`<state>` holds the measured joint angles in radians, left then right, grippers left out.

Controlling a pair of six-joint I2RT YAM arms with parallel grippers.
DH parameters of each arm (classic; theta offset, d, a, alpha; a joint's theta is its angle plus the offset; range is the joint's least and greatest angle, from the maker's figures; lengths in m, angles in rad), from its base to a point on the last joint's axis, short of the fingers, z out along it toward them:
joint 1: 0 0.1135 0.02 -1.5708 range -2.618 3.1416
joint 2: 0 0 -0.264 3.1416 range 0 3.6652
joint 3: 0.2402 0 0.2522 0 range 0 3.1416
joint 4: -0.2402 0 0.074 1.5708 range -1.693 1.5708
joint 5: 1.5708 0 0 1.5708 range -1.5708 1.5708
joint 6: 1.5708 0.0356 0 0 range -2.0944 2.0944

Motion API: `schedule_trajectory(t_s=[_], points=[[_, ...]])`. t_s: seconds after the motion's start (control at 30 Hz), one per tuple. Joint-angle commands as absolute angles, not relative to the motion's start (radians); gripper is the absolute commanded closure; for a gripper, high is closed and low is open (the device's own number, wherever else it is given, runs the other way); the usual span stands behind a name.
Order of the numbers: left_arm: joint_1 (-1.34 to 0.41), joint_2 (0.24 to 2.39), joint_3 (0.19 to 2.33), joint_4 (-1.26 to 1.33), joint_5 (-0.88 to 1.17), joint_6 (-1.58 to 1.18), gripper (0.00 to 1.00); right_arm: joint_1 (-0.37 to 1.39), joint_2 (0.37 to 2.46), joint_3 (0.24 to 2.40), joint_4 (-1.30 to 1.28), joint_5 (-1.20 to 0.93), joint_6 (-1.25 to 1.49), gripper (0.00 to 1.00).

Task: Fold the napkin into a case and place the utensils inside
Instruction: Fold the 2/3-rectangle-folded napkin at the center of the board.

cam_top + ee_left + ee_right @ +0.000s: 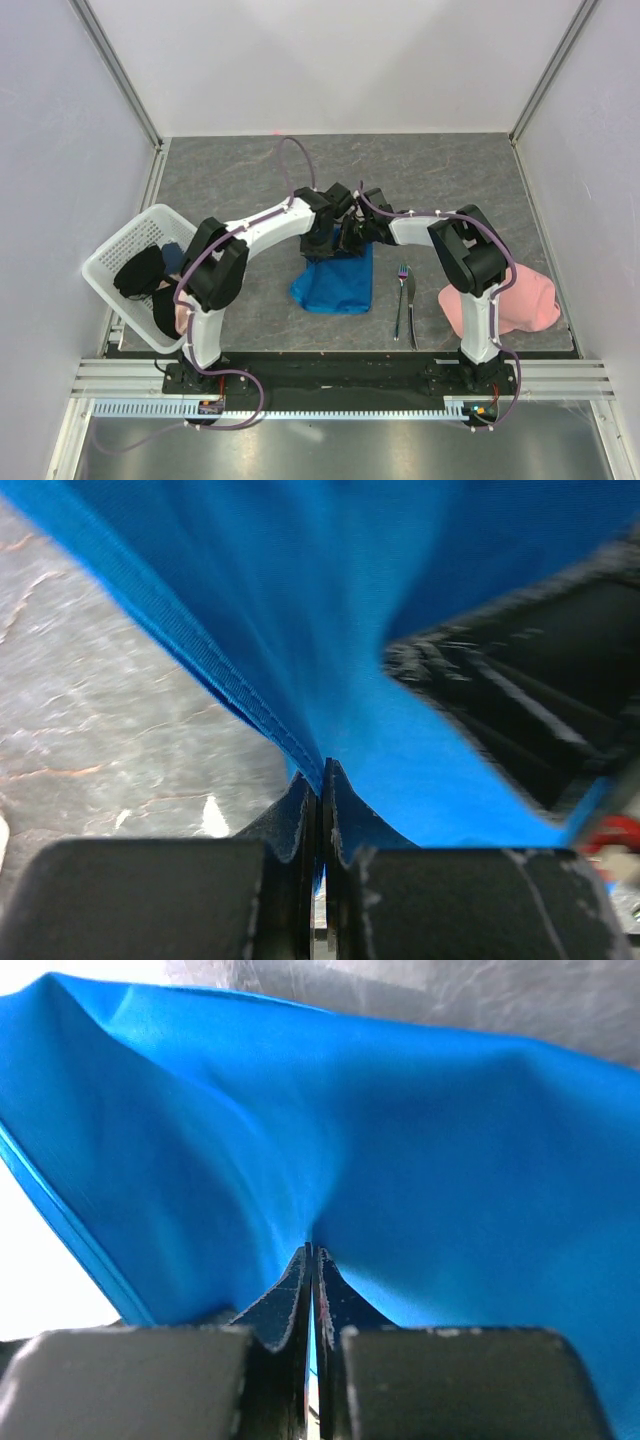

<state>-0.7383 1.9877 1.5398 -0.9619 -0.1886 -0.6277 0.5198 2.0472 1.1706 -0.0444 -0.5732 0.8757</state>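
**Both arms meet at the blue napkin**

From above, we see both arms reaching inward. The left gripper (322, 240) and right gripper (352, 238) sit side by side at the far edge of the napkin (335, 285) on the table (240, 180). The fork (401, 298) and knife (411, 312) lie just right of it.

In our left wrist view, the jaws are pressed together on blue fabric. Our right wrist view shows the same pinch.

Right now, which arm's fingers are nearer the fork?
Right. The right gripper clamps the napkin at its far edge, just left of and beyond the fork. The left gripper clamps the same edge farther left.
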Motion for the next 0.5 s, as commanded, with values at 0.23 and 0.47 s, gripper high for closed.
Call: schedule_trajectory(t_s=[0.23,0.47], points=[[-0.792,2.103,1.621,-0.991,-0.199,-0.703,0.98,0.453,2.049,1.134,0.107,-0.643,0.994,0.97],[-0.81,2.102,1.631,-0.963,-0.206,-0.71,0.93,0.448,2.062,1.124,0.12,-0.658,0.988,0.97]])
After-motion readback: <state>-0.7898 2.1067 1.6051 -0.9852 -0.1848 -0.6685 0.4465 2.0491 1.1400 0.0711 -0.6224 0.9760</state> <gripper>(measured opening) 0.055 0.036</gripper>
